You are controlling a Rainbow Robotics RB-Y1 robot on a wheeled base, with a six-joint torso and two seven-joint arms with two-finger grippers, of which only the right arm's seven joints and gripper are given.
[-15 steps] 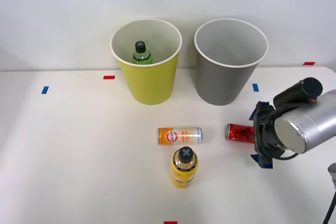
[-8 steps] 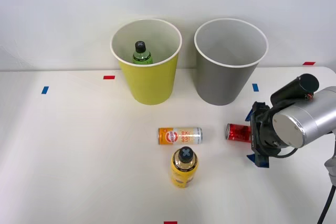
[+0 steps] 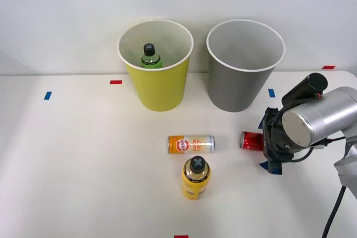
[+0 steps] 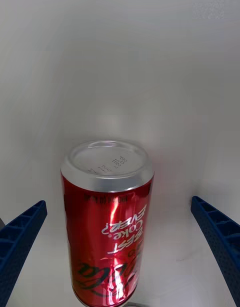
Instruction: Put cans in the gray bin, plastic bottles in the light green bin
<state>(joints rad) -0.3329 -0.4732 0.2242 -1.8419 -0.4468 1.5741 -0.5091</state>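
Red can (image 4: 106, 217) lies between the open hand's (image 4: 120, 247) fingers.

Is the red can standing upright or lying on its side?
Lying on its side. The red can rests lengthwise on the table, its silver end pointing away from the claw.

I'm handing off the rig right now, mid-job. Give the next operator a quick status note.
Right hand: open, straddling the red can, not gripping.
Red can lies on its side near the gray bin.
Orange-and-white can lies mid-table; yellow bottle stands just in front of it.
Done: green bottle is in the light green bin.
Left: both cans to gray, yellow bottle to green.
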